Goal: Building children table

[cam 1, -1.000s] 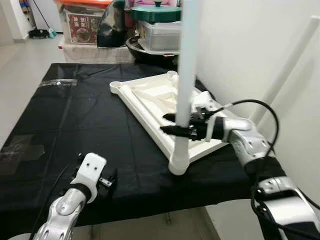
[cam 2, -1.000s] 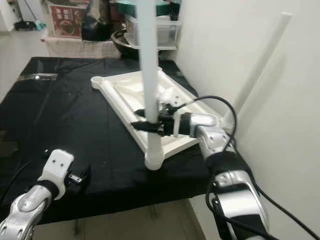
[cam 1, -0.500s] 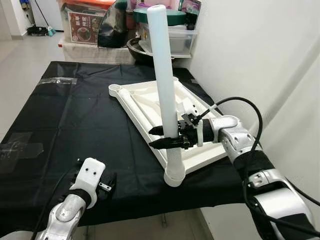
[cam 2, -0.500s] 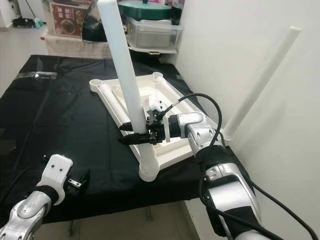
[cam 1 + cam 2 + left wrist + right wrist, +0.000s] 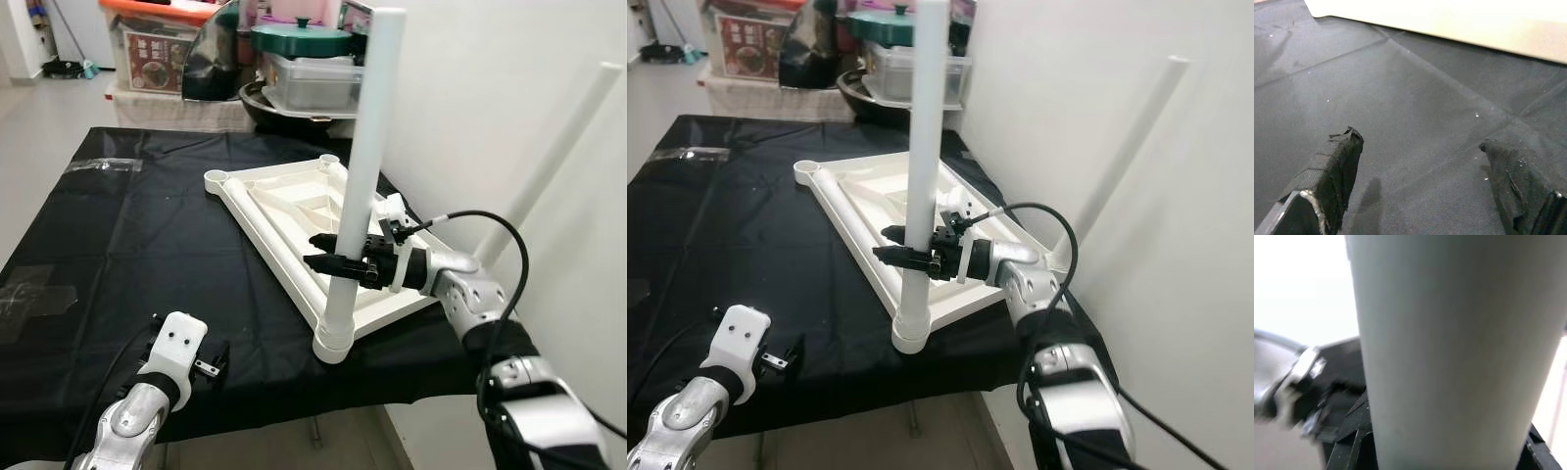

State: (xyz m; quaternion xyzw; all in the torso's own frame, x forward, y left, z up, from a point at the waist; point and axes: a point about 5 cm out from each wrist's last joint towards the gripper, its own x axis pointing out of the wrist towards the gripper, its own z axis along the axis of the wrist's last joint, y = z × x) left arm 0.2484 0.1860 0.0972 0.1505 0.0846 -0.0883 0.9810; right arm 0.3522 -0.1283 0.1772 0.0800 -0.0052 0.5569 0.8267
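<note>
Right gripper point(image 5: 324, 252) is pinching the white table leg point(image 5: 364, 166), which stands nearly upright in the near corner socket of the upside-down white tabletop point(image 5: 284, 201) on the black cloth point(image 5: 118, 235). Left gripper point(image 5: 1420, 183) hovers spread over the cloth near the table's front edge. Another leg point(image 5: 554, 157) stands in the tabletop's right corner socket, its bottom hidden.

Even, bright indoor light fills both eye views, sharp throughout, with soft shadows. The tall white plastic tube point(image 5: 1449, 347) fills the middle of the right wrist view, the background blurred and overexposed at upper left.
</note>
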